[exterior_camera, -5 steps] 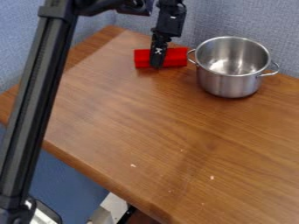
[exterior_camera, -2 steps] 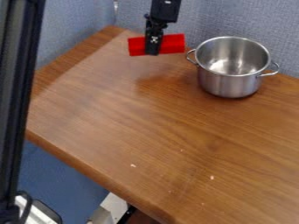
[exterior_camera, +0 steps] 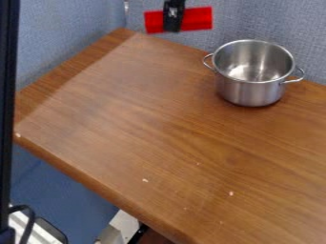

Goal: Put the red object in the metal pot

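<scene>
The red object (exterior_camera: 200, 19), a flat bright red block, hangs in the air above the table's far edge at the top of the camera view. My gripper (exterior_camera: 176, 19) is shut on its middle, with red ends sticking out on both sides of the dark fingers. The metal pot (exterior_camera: 250, 90), shiny steel with two small side handles, stands upright and empty on the table to the right of the gripper and lower in the picture. Most of the gripper's body is cut off by the top edge.
The brown wooden table (exterior_camera: 166, 143) runs from the far corner toward the front, with its left and front edges in view. A blue wall stands behind it. A dark link (exterior_camera: 7, 76) of my arm runs along the left edge of the picture.
My gripper has risen with the red object, lifting it off the table's far corner and carrying it a little to the right. The pot has stayed where it was.
</scene>
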Tool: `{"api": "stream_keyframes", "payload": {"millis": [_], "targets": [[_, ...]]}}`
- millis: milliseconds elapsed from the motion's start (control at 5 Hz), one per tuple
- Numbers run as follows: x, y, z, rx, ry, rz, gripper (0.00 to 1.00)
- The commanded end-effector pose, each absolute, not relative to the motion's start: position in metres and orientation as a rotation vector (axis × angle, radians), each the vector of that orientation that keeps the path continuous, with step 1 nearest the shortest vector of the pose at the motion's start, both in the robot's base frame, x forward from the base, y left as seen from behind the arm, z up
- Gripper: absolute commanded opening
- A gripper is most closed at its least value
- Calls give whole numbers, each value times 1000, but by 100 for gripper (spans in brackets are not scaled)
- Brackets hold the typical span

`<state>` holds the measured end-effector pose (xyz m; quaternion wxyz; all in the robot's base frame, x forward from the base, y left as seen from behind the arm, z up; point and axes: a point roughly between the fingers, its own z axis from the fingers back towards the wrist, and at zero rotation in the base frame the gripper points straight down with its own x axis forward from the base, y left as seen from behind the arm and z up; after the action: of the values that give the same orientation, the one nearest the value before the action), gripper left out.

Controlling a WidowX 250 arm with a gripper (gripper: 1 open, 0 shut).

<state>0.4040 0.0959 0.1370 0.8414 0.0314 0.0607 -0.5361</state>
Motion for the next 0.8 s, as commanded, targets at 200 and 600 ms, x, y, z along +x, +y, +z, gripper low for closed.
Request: {"api": "stream_keyframes", "payload": {"millis": [200,600], "targets": [[392,33,173,74,92,-1236,0],[395,17,173,7,113,-1271,0]]}}
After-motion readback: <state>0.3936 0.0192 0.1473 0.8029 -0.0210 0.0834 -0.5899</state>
